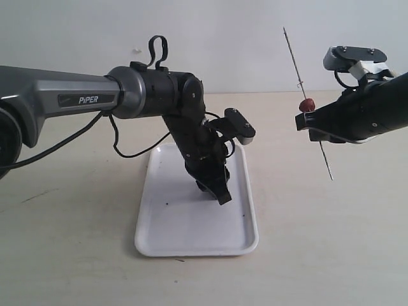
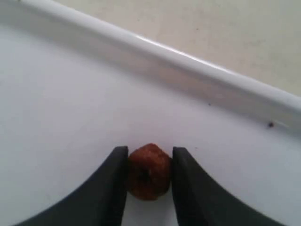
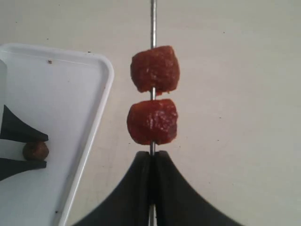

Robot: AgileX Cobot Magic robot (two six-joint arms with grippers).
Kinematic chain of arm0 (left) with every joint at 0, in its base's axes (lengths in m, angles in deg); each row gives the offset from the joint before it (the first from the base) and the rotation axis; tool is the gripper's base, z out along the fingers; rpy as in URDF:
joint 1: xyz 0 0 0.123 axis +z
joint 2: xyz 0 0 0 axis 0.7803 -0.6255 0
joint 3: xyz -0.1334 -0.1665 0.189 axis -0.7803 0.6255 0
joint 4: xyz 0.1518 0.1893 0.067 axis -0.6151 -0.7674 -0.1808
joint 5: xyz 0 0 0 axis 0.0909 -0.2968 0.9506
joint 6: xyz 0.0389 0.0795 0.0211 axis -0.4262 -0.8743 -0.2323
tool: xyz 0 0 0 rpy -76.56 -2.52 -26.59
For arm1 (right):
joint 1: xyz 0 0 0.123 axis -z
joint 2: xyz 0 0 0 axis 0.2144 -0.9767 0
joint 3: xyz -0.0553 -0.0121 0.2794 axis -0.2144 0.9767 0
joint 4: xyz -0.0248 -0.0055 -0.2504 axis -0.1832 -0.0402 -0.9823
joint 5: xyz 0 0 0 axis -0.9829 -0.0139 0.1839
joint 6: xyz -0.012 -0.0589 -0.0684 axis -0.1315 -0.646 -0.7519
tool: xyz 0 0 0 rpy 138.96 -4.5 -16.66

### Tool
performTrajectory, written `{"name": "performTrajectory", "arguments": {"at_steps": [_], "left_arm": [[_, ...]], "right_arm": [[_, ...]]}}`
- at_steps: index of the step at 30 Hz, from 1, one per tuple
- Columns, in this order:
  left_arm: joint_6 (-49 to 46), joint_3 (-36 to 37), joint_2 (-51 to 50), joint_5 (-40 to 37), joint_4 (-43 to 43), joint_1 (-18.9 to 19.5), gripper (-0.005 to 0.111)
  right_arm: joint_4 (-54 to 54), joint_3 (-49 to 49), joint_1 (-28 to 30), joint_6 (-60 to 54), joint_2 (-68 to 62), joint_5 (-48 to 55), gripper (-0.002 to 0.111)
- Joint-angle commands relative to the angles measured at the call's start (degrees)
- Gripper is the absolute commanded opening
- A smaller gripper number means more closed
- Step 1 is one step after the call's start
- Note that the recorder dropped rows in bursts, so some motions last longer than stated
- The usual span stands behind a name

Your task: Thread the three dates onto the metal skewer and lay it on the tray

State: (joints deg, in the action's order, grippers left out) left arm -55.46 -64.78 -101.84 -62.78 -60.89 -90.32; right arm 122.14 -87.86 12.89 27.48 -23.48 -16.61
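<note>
Inspecting from the largest item down: the bench (image 1: 319, 242) is a pale, flat surface carrying the tray (image 1: 159, 236), a white, rigid, low-rimmed piece judged light and liable to slide if pushed sideways. It needs no handling, only a clear landing along its length. The left gripper (image 2: 150, 151) is down inside the tray near one rim, its dark fingers closed against both sides of the loose date (image 2: 148, 175), which rests on the tray floor. The right gripper (image 3: 153, 154) is held above the bench, well to the side of the tray, jaws shut tight on the metal skewer (image 3: 153, 19), which stands steeply tilted. The skewer is judged stiff but very thin and smooth, so it may pivot or slip in the jaws under a side load; the present hold close beneath the fruit leaves little length to flex. Two dates are threaded: the upper threaded date (image 3: 155, 68) and the lower threaded date (image 3: 152, 121), near one another but apart, the lower just off the jaw tips. All three are judged light, soft and tacky, with wrinkled skin, easily crushed or split. Recommended hold on the loose date: across its waist with light pressure, leaving the axis free for the point to enter centrally.
</note>
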Motion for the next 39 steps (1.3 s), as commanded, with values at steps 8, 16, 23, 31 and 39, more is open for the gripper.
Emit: {"name": "performTrajectory", "arguments": {"at_steps": [8,16,23,31,39], "left_arm": [[0.89,0.01,2.40,-5.40,5.64,3.15,0.032],[0.65,-0.72,8.17,-9.40,16.03,8.15,0.032],[0.65,-2.71,9.56,-19.99,33.21,16.50,0.032],[3.60,-2.71,9.63,-19.99,45.62,27.00,0.032],[5.79,-2.71,9.63,-19.99,47.63,30.03,0.032]], "right_arm": [[-3.68,-0.11,0.21,-4.17,0.27,2.51,0.000],[-7.50,-0.11,0.21,-6.36,0.27,4.29,0.000],[-7.51,-0.11,0.21,-16.46,0.27,10.37,0.000],[-7.40,-0.11,0.21,-31.34,0.27,16.75,0.000],[-4.41,-0.11,0.21,-42.21,-1.10,20.56,0.000]]}}
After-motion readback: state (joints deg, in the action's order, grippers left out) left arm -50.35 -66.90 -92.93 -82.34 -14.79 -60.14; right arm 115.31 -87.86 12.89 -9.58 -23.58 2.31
